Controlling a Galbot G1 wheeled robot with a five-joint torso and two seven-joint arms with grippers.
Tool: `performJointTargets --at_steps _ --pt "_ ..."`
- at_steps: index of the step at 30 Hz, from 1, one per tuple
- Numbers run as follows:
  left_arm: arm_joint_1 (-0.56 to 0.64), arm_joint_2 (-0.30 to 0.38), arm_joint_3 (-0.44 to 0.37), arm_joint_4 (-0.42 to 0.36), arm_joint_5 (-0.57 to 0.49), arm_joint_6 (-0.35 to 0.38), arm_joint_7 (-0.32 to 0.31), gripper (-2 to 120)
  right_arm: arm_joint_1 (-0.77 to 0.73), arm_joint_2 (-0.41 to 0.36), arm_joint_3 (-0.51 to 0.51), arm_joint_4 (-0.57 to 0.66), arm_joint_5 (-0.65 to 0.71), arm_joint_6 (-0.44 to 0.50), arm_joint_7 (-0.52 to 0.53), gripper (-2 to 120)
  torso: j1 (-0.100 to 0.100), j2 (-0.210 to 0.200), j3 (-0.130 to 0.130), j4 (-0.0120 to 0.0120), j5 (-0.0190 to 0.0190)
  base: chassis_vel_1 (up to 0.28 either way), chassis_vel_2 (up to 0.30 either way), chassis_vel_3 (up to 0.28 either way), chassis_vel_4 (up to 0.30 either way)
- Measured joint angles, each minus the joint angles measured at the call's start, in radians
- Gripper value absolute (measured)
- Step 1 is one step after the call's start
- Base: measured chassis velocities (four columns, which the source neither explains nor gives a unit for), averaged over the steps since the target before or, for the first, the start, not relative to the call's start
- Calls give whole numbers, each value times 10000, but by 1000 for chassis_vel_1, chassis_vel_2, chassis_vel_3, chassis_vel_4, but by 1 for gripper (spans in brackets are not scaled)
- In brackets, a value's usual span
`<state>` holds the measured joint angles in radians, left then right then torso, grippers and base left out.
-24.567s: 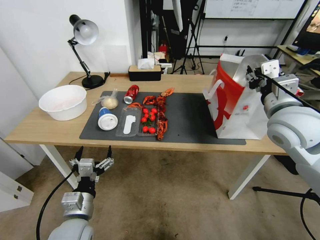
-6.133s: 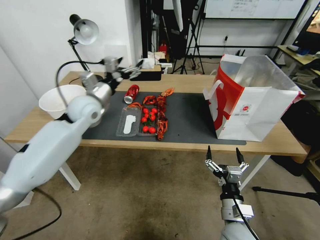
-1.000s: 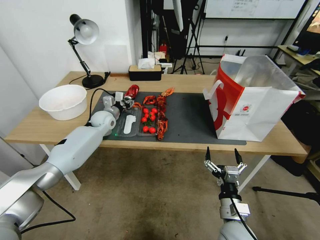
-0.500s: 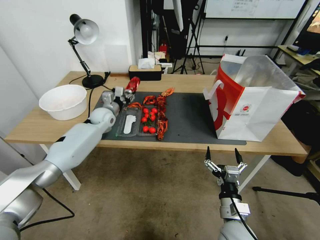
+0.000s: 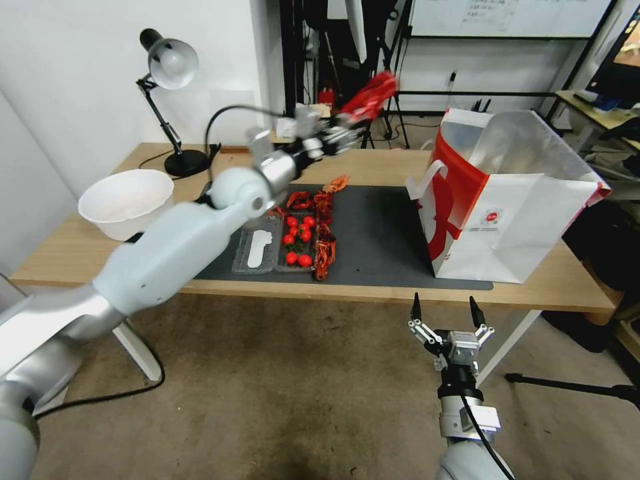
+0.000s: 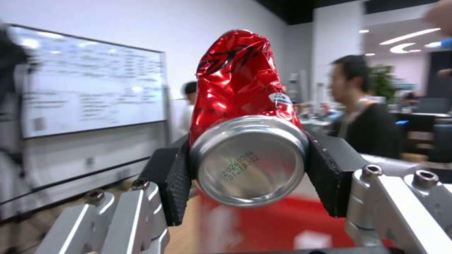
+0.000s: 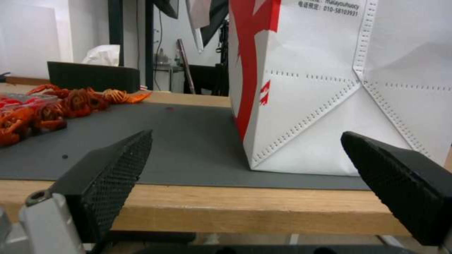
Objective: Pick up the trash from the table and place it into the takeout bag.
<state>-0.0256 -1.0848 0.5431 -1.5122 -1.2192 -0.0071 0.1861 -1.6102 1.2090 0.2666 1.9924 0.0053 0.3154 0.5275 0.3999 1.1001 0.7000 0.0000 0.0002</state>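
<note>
The left gripper [image 5: 337,137] is clamped on the crushed red can [image 5: 369,95], its black pads [image 6: 176,183] pressing both sides near the silver base. The can tilts up toward two o'clock, lifted high over the table [image 5: 373,163], at about nine o'clock from the takeout bag [image 5: 513,220] and apart from it. The left arm reaches out long and diagonal across the dark grey mat [image 5: 373,233]. The right gripper [image 5: 445,313] is just in front of the table's front edge, fingers spread wide, pointing up.
</note>
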Motion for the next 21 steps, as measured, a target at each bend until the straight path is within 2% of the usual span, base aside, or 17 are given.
performJointTargets --at_steps 2,5,6,9,10,13,21 --pt "-257 -204 215 40 -120 0 12 52 8 9 -5 -7 -4 0 -3 100 1 1 0 0 -3 0 0 0 0" --pt "-958 -941 817 424 -360 0 63 52 16 47 -12 -14 -17 0 -5 100 1 1 1 -3 1 0 0 0 0" --pt "-958 -941 817 424 -360 0 63 52 16 47 -12 -14 -17 0 -5 100 1 1 1 -3 1 0 0 0 0" --pt "-1460 -1885 1352 1100 -444 -6 248 52 -26 71 12 11 -26 8 -6 100 1 0 0 -3 1 0 0 0 0" --pt "-1460 -1885 1352 1100 -444 -6 248 52 -26 71 12 11 -26 8 -6 100 1 0 0 -3 1 0 0 0 0" --pt "-1640 -2611 1737 1777 -445 -37 427 52 -60 79 74 35 -26 25 4 100 1 0 1 -1 2 0 0 0 0" --pt "-1656 -3288 2211 2535 -414 -113 554 52 -67 98 105 85 -27 32 22 100 1 0 0 -1 0 0 0 0 0"
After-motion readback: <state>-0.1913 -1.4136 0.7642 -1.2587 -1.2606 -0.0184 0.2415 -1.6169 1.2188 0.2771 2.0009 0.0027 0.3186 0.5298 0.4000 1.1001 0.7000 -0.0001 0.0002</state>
